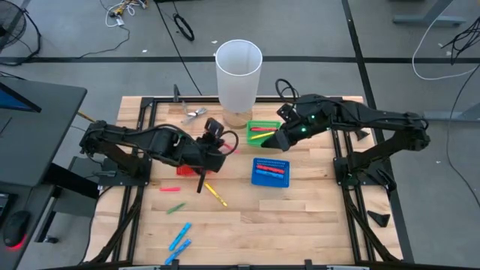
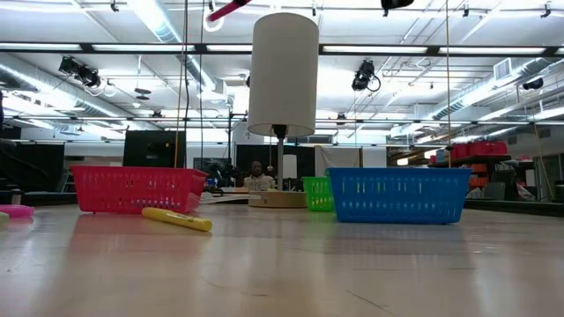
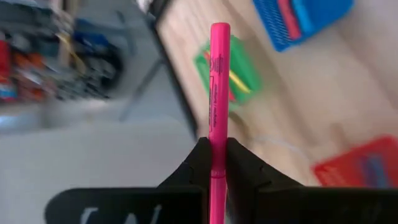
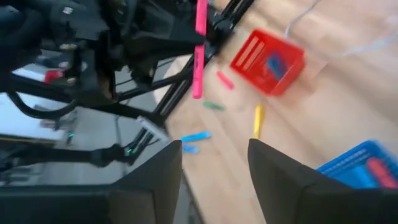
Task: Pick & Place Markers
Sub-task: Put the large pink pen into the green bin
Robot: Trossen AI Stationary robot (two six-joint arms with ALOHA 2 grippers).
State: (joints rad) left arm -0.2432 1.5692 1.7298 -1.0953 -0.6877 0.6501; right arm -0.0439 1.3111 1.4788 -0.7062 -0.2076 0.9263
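My left gripper (image 3: 217, 146) is shut on a pink marker (image 3: 217, 87) high above the table's middle (image 1: 222, 144). The marker also shows in the right wrist view (image 4: 199, 50) and at the top of the low view (image 2: 227, 10). My right gripper (image 4: 214, 168) is open and empty, beside the green basket (image 1: 262, 133). Loose markers lie flat on the table: a yellow one (image 1: 216, 196), a green one (image 1: 175, 207), a pink one (image 1: 169, 189) and two light blue ones (image 1: 179, 237). My left gripper pinches the pink marker's barrel (image 3: 218, 163) between its two fingers. The marker lies along the fingers, and its long free end (image 3: 220, 31) sticks out past the fingertips. It is lifted clear of the table.
A tall white cylinder (image 1: 238, 73) stands at the far middle. The green basket holds red and yellow markers. The blue basket (image 1: 270, 172) holds a red and a blue marker. The red basket (image 1: 184, 171) lies partly under my left arm. Bare wood lies toward the near right.
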